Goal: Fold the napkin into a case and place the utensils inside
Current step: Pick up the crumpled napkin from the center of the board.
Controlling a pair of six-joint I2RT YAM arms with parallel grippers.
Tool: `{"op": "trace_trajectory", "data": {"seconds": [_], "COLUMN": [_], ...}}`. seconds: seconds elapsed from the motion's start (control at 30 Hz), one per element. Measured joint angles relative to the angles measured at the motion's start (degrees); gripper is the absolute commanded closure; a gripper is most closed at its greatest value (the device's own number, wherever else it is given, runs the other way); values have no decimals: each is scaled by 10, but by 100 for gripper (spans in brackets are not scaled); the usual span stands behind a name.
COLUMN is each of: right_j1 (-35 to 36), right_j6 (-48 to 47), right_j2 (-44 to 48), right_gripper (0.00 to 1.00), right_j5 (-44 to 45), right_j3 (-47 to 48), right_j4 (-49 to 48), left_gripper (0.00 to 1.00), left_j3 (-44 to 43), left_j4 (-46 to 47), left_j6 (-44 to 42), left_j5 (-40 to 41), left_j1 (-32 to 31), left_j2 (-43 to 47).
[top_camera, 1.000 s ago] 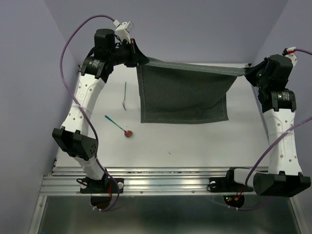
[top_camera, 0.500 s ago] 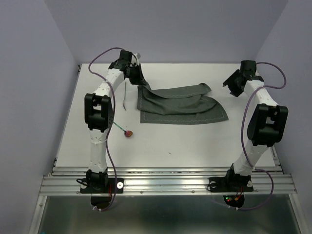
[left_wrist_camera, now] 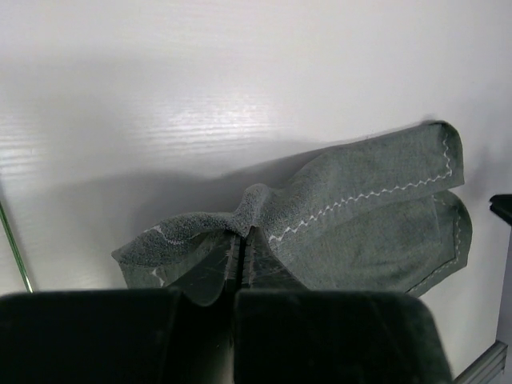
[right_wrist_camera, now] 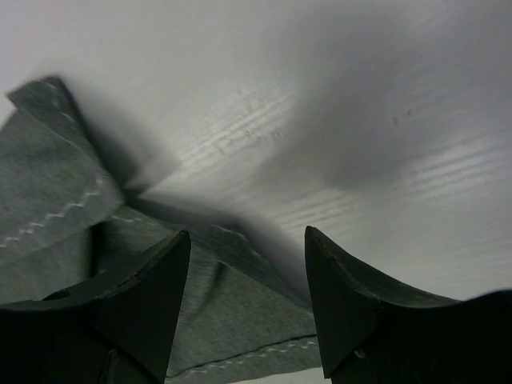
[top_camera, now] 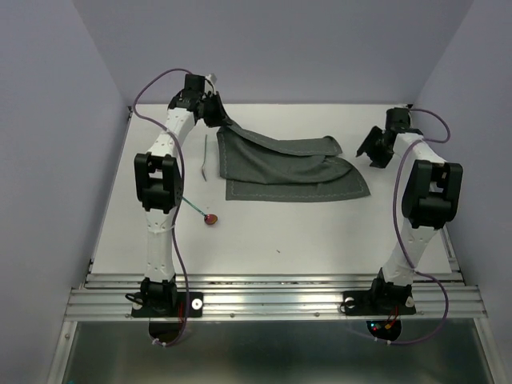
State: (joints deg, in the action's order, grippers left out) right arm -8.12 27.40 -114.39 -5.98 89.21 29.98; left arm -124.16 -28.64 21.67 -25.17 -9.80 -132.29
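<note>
Toward the far edge of the desk, the napkin now lies on the surface. A second ago it hung stretched taut in the air between the two grippers. Since then it has been lowered and draped over itself, so a loose upper layer runs from the far-left corner of the cloth across to its right end, over a flat lower layer whose stitched seam faces the near edge. I take this as a first rough fold. The layers do not line up and the top one is rumpled, so it is not yet a narrow case. The left gripper sits toward the far-left corner of the desk and still pinches the cloth's far-left corner. Its wrist camera shows the fabric bunched between fingers pressed together. The right gripper has let go and moved left and down toward the desk. Its fingers are spread wide and hold nothing, and it sits just beside the napkin's right end, with the cloth to its left and below. Both utensils wait on the left side. The grey utensil lies just beside the napkin's left edge, and the spoon lies nearer the near-left, well apart from the cloth — its handle runs behind the left arm.
</note>
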Motion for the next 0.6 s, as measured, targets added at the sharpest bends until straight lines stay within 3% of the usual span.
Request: {"op": "trace_trajectory", "data": {"seconds": [0.1,0.6], "right_j1": [0,9], "right_j6": [-23,-92], "right_j2": [0,12], "right_gripper": [36,41], "right_j5": [2,-48], "right_j3": [-30,-90], "right_j4": [12,10], "left_gripper": [100,100], "left_j3": [-33,-35], "left_j4": [4,11], "left_j6": [4,24], "left_j5": [1,-3], "left_j1": [1,0], "left_j2": [-22,-48]}}
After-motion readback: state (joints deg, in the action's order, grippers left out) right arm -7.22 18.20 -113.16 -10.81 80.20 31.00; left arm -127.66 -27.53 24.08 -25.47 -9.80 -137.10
